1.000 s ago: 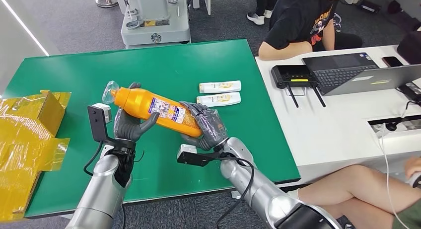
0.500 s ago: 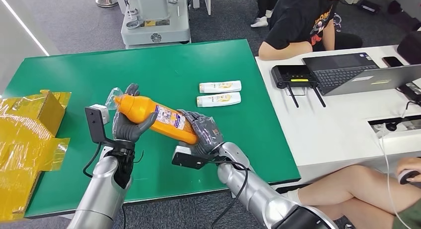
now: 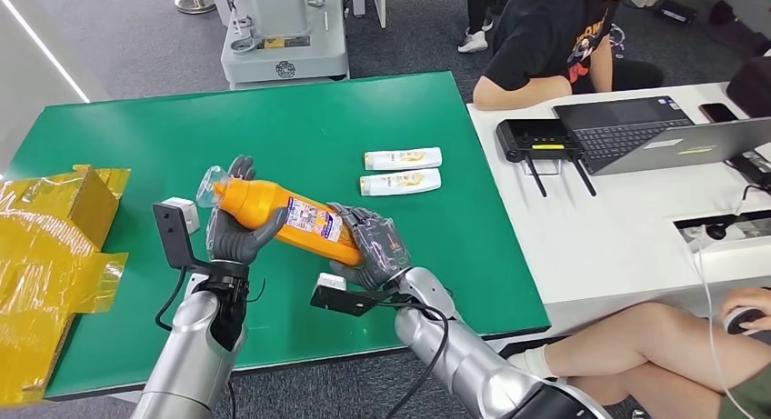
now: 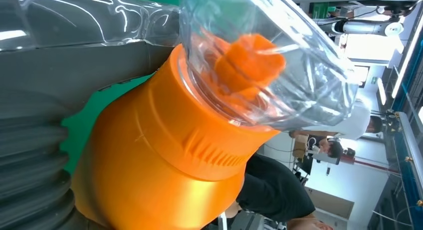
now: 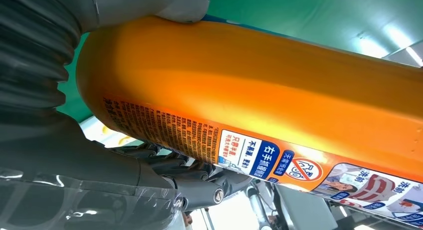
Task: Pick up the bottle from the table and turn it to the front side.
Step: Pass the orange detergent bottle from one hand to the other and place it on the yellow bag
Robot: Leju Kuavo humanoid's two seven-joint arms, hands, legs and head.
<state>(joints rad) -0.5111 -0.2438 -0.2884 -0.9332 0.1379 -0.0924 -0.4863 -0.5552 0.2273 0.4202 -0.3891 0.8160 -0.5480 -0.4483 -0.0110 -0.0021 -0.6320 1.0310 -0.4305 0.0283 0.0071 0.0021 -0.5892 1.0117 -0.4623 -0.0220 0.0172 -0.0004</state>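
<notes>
An orange bottle [image 3: 282, 217] with a clear plastic cap and a printed label is held in the air above the green table [image 3: 300, 128], lying slanted. My left hand [image 3: 238, 230] grips its neck end near the cap. My right hand [image 3: 375, 246] grips its base end. The left wrist view shows the orange bottle [image 4: 164, 160] shoulder and the clear cap [image 4: 259, 65] up close. In the right wrist view the orange bottle [image 5: 259, 95] body with small print and a label lies against my right hand [image 5: 45, 65].
Two small white bottles [image 3: 402, 170] lie side by side on the table beyond my hands. Yellow wrapped packaging [image 3: 55, 255] sits at the table's left edge. A white desk [image 3: 627, 228] with a laptop and router stands to the right, with people seated there.
Both hands have carried the bottle slightly closer to my body, and it has turned a little in the grip.
</notes>
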